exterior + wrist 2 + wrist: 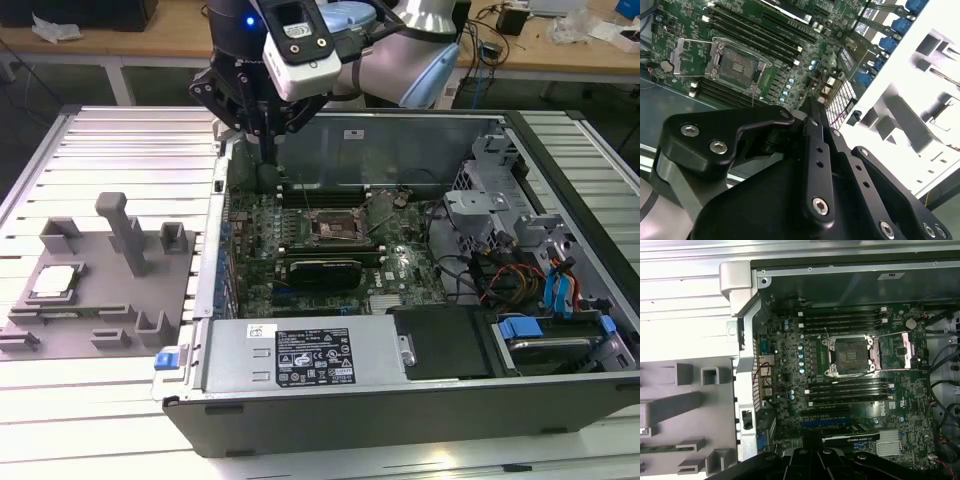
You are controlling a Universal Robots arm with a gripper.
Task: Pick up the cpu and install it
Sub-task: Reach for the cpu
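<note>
- Table (120, 150): slatted metal top that carries the grey tray (105, 275) and the open case (400, 420). Wooden benches (150, 45) stand behind.
- Gripper (268, 155), seen also in the second wrist view (812, 104): the fingers (816, 150) are pressed together and hold nothing. They hang just inside the case wall (215, 250) that faces the tray, above the edge of the board (785, 370).
- Cpu (55, 282): lies flat in a recess of the tray. It is well apart from the fingers, toward the exterior view's left of them and outside the case.
- Socket (335, 228), seen also in the first wrist view (849, 356): sits on the board, near the fingers, toward the exterior view's right of them. Its cover plate (902, 347) is swung open beside it.
- Edges: the case wall, the tray's upright post (125, 235) and its low blocks (172, 238) stand between the fingers and the cpu.
- Open room: memory sticks (840, 320) flank the socket on two sides, and a graphics card (320, 270) lies beyond one row of them.
</note>
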